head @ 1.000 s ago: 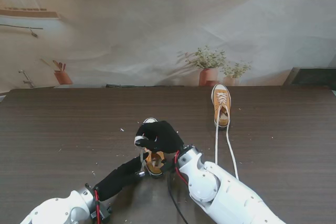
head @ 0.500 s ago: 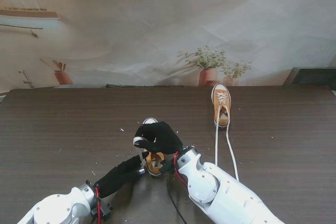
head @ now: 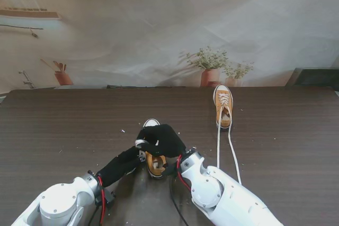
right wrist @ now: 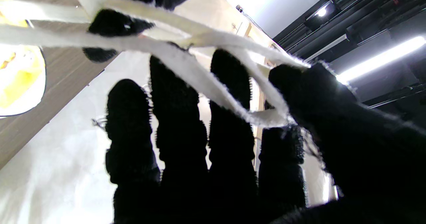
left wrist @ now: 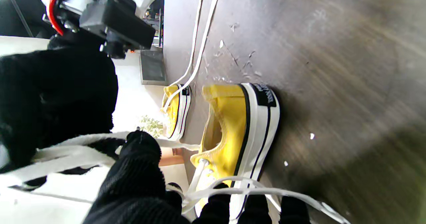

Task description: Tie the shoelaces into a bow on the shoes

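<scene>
The near yellow shoe (head: 154, 161) lies in front of me, white toe pointing away, and my two black-gloved hands meet over it. My right hand (head: 162, 139) covers the shoe's middle. In the right wrist view its thumb (right wrist: 329, 97) pinches a white lace (right wrist: 186, 64) that runs taut across the fingers. From the left, my left hand (head: 130, 161) reaches the shoe's side. The left wrist view shows lace strands (left wrist: 253, 191) stretched over its fingertips (left wrist: 138, 157), beside the shoe (left wrist: 233, 127). The lace crossing itself is hidden in the stand view.
A second yellow shoe (head: 223, 107) stands farther away to the right, its two long white laces (head: 232, 152) trailing toward me beside my right arm. Potted plants (head: 211, 67) stand behind the table's far edge. Small white specks (head: 123, 130) dot the dark wood table (head: 63, 125).
My left hand has slid up from the shoe's heel to its left side, closer to the right hand. The right hand has shifted slightly over the shoe.
</scene>
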Available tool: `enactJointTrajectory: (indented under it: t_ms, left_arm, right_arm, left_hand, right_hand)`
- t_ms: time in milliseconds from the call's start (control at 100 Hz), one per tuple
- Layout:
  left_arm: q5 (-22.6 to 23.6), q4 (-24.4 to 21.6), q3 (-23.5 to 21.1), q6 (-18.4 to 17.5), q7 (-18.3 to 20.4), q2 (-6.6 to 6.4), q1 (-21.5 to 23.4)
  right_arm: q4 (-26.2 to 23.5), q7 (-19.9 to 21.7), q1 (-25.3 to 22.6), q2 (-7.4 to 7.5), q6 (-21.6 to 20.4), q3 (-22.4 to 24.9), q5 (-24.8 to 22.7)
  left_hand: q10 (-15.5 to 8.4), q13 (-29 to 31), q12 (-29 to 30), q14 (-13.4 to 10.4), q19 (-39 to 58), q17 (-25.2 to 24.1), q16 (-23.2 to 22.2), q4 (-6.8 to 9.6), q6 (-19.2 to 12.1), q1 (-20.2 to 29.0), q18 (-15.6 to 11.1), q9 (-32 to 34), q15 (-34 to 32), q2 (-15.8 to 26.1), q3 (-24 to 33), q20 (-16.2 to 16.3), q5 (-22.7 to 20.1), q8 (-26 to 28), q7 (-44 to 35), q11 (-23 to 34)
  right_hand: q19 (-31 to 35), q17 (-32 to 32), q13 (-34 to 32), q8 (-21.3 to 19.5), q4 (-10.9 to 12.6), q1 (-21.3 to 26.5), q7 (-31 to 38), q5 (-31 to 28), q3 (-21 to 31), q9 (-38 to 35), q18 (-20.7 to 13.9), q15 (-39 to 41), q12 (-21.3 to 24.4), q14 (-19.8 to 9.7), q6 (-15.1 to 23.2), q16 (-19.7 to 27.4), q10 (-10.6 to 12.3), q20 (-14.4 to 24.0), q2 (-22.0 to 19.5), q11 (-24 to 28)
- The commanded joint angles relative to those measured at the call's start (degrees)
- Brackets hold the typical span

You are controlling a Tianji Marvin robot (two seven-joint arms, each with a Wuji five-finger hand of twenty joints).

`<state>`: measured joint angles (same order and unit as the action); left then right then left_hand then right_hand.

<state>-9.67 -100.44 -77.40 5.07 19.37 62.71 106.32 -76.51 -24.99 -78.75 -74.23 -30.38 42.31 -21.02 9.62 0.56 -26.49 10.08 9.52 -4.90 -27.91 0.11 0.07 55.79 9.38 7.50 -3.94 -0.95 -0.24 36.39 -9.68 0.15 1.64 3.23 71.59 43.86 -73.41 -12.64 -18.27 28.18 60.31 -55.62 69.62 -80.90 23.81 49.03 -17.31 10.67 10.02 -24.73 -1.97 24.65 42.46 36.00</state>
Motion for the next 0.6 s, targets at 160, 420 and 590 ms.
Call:
enactJointTrajectory:
  t_ms: [160,420,590]
  left_arm:
    - [0.2,-0.4,-0.6,0.1,-0.3,0.41,-0.4]
    - [-0.3,-1.2,-2.2,-1.8,-3.0,1.01,1.4]
    - [-3.4,-0.9,-1.9,-4.3,-7.8,2.33,2.3]
  right_arm:
    - [-1.1,0.8,-1.1,0.71,-0.6,0.6,-0.3]
    - [-1.7,1.4,-2.0,0.95,0.3,1.4,0.9]
    - [-3.0,2.8,-2.8,1.3,1.7,1.8,2.4]
  left_hand:
    - [1.0,1.9,-4.7,0.8,2.7,-1.3,-5.1,-0.08,-7.0,-2.0,0.5,3.1,-1.4,1.3,-1.1,6.0,1.8,-1.3,1.5,2.0]
    - [0.9,2.6,-5.1,1.0,2.8,-1.2,-5.6,-0.21,-7.8,-2.0,0.6,4.0,-1.5,0.8,-1.1,7.1,1.8,-1.3,1.5,2.0]
    - [1.1,3.4,-5.5,1.4,2.5,-1.3,-6.2,-0.41,-8.5,-1.3,1.0,5.1,-1.5,0.0,-1.0,8.4,0.5,1.4,-2.5,2.3]
  right_hand:
    - [-0.3,-0.1,-1.3,0.9,-0.4,0.2,0.9,0.5,3.1,-2.6,-1.0,-0.2,-0.5,-0.7,4.4,0.8,-0.2,0.3,-0.3,0.8]
    - [-0.6,-1.3,-1.1,1.1,-0.4,0.1,0.6,0.9,2.4,-2.0,-0.1,-1.2,-0.6,0.4,4.5,1.2,-0.8,0.4,-1.1,0.7]
    - [-1.0,-4.1,-0.8,1.0,-0.1,-0.3,0.1,1.7,0.6,0.9,0.9,-4.4,-0.9,1.8,5.7,2.4,-2.3,1.1,-2.8,0.2]
